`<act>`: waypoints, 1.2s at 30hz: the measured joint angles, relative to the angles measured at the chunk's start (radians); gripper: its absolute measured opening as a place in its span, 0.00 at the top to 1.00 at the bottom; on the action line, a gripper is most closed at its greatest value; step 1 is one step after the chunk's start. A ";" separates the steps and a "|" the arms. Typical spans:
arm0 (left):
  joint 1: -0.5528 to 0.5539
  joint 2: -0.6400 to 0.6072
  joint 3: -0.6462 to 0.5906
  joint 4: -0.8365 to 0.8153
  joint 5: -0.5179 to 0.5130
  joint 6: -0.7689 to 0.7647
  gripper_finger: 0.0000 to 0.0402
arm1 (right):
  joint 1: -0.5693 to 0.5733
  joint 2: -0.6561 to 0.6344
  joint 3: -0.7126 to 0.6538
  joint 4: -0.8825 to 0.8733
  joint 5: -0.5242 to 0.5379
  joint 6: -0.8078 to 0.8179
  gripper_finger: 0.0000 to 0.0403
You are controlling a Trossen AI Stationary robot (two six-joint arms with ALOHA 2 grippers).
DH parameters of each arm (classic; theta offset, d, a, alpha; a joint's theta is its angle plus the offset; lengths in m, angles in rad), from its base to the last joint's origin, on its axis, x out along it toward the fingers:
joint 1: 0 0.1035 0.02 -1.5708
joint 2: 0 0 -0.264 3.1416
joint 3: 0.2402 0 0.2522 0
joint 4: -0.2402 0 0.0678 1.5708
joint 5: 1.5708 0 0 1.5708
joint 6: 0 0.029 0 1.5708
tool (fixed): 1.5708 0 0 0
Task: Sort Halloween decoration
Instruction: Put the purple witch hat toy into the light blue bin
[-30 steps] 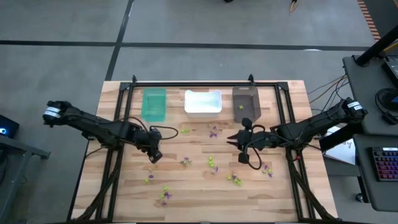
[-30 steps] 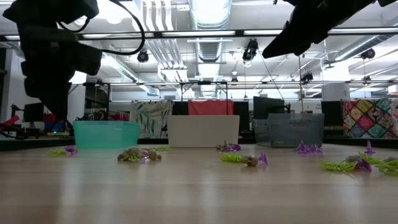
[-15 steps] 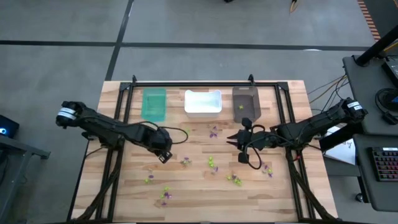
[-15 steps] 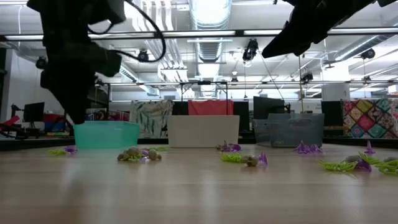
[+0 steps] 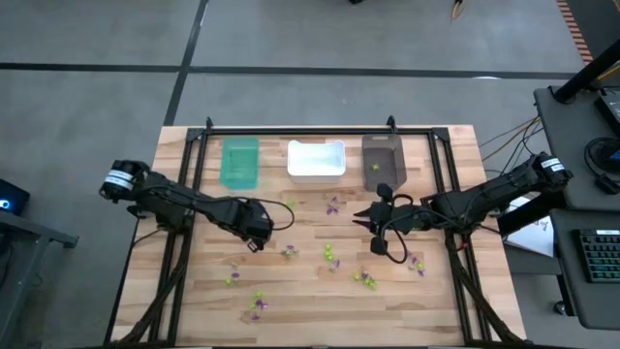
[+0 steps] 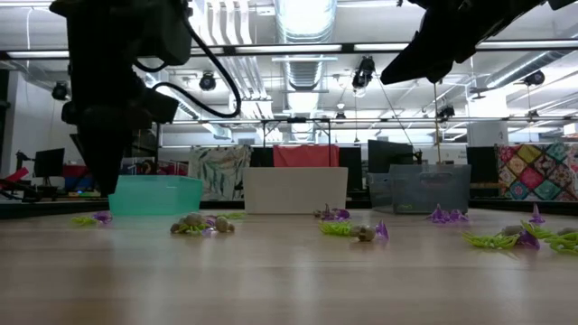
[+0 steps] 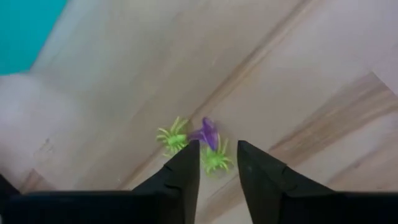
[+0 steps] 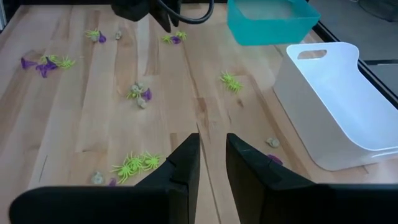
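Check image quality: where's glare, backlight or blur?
Low view: bright ceiling lights backlight both arms into silhouettes; the table foreground is soft. Left wrist view: the left claw and teal bin are blurred; the spiders are sharper. High view: even light.

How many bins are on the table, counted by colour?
teal bin: 1
white bin: 1
dark bin: 1
total: 3

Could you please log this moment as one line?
left tool: open, above spider cluster | right tool: waiting mid-table, empty | teal bin: beside cluster
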 joint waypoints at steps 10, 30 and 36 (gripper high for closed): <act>0.000 0.001 -0.027 0.062 -0.023 -0.009 0.69 | 0.000 0.000 0.000 0.001 0.000 0.002 0.83; 0.000 0.118 -0.032 0.069 -0.030 -0.006 0.71 | 0.000 0.000 0.000 0.000 0.000 0.011 0.83; 0.000 0.123 -0.033 0.070 -0.034 -0.001 0.77 | 0.000 0.000 0.000 0.001 0.000 0.011 0.83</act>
